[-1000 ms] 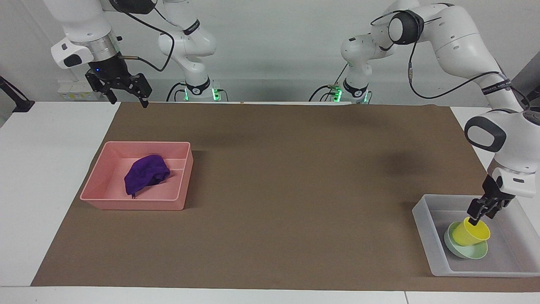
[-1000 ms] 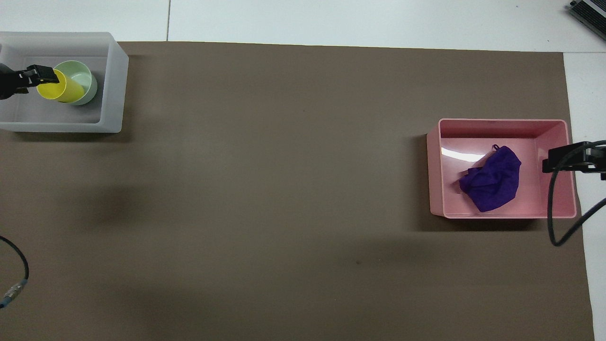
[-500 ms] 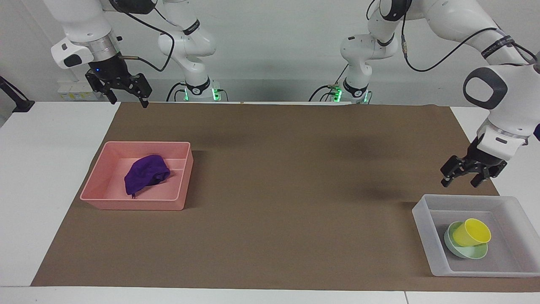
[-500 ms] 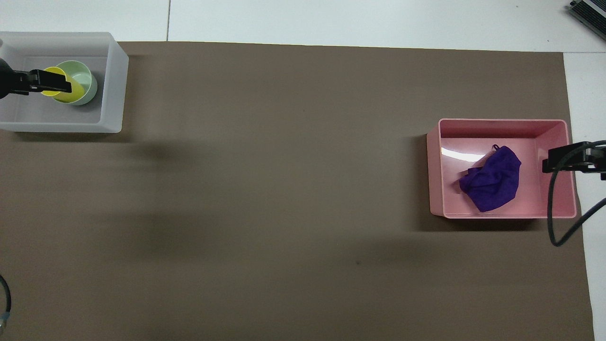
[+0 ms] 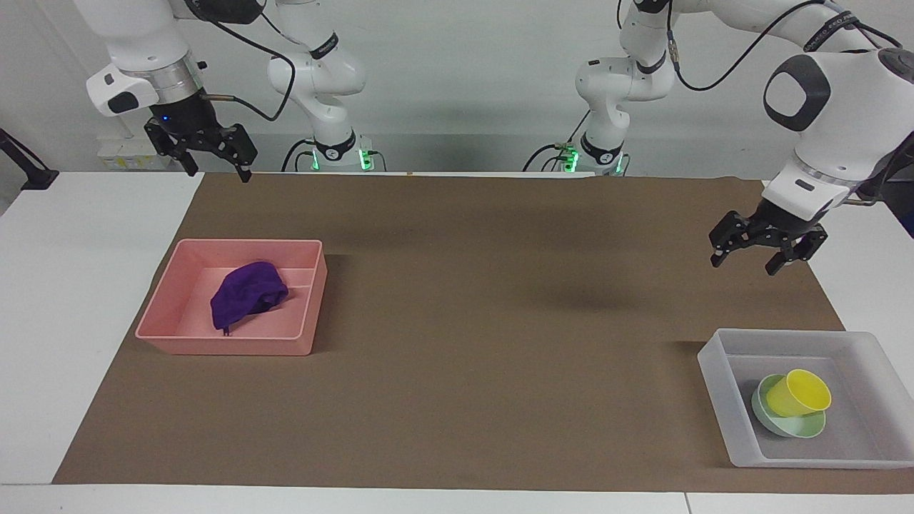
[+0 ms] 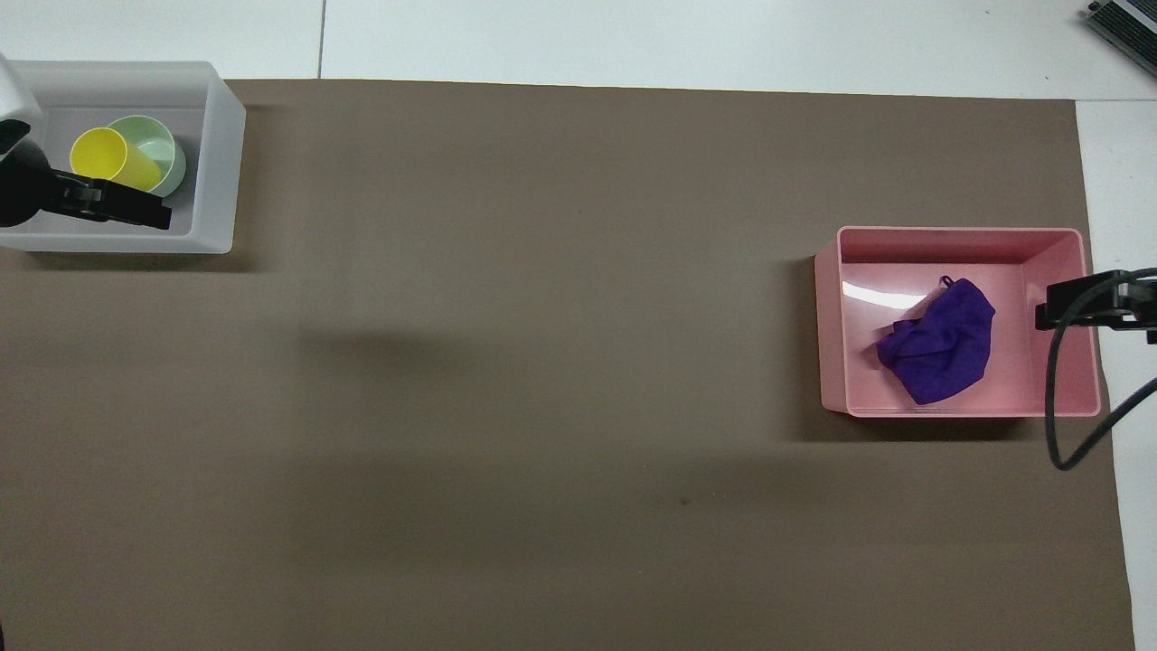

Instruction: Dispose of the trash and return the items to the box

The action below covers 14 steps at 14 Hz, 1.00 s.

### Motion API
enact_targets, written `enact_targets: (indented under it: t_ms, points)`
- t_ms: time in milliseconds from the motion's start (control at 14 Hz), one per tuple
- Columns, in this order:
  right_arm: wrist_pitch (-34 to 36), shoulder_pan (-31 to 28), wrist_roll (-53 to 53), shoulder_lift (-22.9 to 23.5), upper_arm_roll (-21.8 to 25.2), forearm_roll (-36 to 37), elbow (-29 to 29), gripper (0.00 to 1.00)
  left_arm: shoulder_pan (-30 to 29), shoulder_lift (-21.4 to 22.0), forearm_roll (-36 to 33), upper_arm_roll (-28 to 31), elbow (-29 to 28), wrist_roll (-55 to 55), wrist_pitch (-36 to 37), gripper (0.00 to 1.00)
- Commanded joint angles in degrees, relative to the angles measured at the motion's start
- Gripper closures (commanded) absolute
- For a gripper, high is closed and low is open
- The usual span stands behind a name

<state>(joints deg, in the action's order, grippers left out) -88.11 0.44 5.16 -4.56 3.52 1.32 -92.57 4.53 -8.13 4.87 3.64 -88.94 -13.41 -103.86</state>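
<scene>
The yellow cup (image 5: 805,392) leans tilted in the mint-green bowl (image 5: 789,425), and both sit in the frosted translucent box (image 5: 714,357) at the left arm's end of the table. They also show in the overhead view: cup (image 6: 108,158), bowl (image 6: 165,145), box (image 6: 217,181). My left gripper (image 5: 745,264) is open and empty, raised in the air over the mat beside the box; it shows in the overhead view (image 6: 136,210) too. The purple rag (image 5: 246,294) lies in the pink tray (image 5: 228,346). My right gripper (image 5: 219,174) waits open, high over the tray's end.
A brown mat (image 5: 464,321) covers most of the white table. The pink tray (image 6: 1058,262) with the rag (image 6: 940,344) stands at the right arm's end. The right gripper (image 6: 1053,307) and its cable overlap the tray's end in the overhead view.
My left gripper has let go of the yellow cup, opened, and risen out of the box toward the robots. The cup stays leaning in the bowl. The right arm has not moved.
</scene>
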Motion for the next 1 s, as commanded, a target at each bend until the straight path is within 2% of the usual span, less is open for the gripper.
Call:
enact_targets:
  t_ms: [0, 357, 571, 714, 929]
  points:
    - [0.13, -0.44, 0.72, -0.53, -0.36, -0.8, -0.51, 0.0, 3.2, 3.56, -2.67, 0.58, -1.59, -0.65, 3.21, 0.0]
    - [0.13, -0.35, 0.72, -0.53, -0.36, -0.8, -0.51, 0.0, 3.65, 4.0, -3.99, 0.66, 0.52, -0.04, 8.31, 0.0]
    - [0.04, 1.31, 0.81, -0.45, 0.34, -0.8, -0.42, 0.0, 3.29, 9.0, -3.99, 0.49, -4.29, 2.07, 9.46, 0.0]
    - [-0.48, 1.93, 0.81, -0.36, 0.78, -0.8, -0.42, 0.0, 3.29, 10.33, -4.08, 0.58, -6.33, 2.51, 9.55, 0.0]
    - [-0.49, 2.02, 0.81, -0.45, 0.78, -0.8, -0.42, 0.0, 3.29, 10.42, -4.08, 0.58, -6.33, 3.65, 9.64, 0.0]
